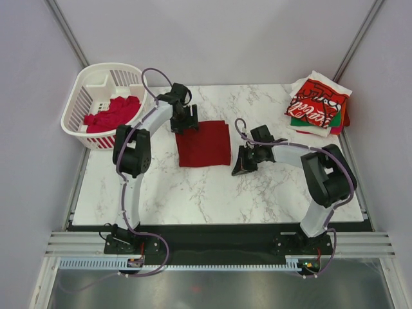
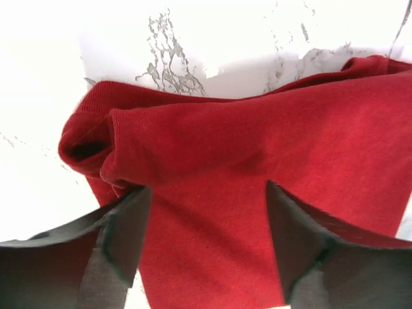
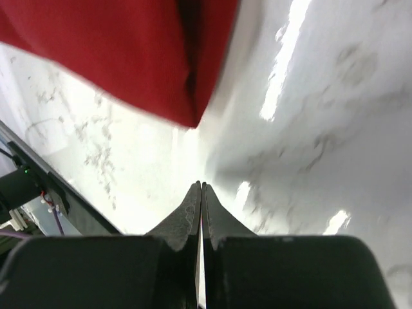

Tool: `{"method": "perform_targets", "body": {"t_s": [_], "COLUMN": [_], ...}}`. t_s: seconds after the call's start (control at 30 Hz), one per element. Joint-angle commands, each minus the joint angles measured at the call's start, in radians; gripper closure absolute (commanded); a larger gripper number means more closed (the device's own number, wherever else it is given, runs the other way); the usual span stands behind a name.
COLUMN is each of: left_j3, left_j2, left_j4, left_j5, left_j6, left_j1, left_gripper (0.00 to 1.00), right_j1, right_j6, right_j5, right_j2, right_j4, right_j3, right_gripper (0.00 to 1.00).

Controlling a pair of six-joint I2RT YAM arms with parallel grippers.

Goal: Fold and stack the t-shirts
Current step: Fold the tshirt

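A dark red t-shirt lies folded into a square on the marble table. My left gripper is open at the shirt's far left corner, its fingers straddling the cloth with a rolled fold just beyond them. My right gripper is shut and empty, just right of the shirt's near right corner; its fingertips are pressed together above bare marble. A stack of folded t-shirts, the red Coca-Cola one on top with green and white below, sits at the far right. More red t-shirts lie crumpled in the basket.
A white slotted plastic basket stands at the table's far left corner. Grey walls enclose the table on three sides. The arm bases sit on a dark rail at the near edge.
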Motion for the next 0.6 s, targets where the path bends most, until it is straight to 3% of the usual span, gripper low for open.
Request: {"method": "perform_targets", "body": {"t_s": [0.0, 0.07, 0.2, 0.57], "left_j3": [0.040, 0.044, 0.058, 0.054], "left_j2": [-0.082, -0.143, -0.195, -0.087], "left_j4": [0.013, 0.013, 0.013, 0.022], "left_j5": [-0.005, -0.014, -0.052, -0.042], "left_j6": [0.059, 0.065, 0.077, 0.082], "left_j1": [0.004, 0.004, 0.004, 0.002], "left_gripper": [0.19, 0.12, 0.12, 0.33], "right_j1": [0.027, 0.045, 0.076, 0.066], "right_j6": [-0.017, 0.011, 0.054, 0.057], "right_j5": [0.045, 0.052, -0.003, -0.015], "right_j2": [-0.174, -0.230, -0.256, 0.021], "right_j4": [-0.085, -0.093, -0.028, 0.109], "right_j3": [0.012, 0.044, 0.101, 0.207], "right_gripper": [0.96, 0.95, 0.95, 1.00]}}
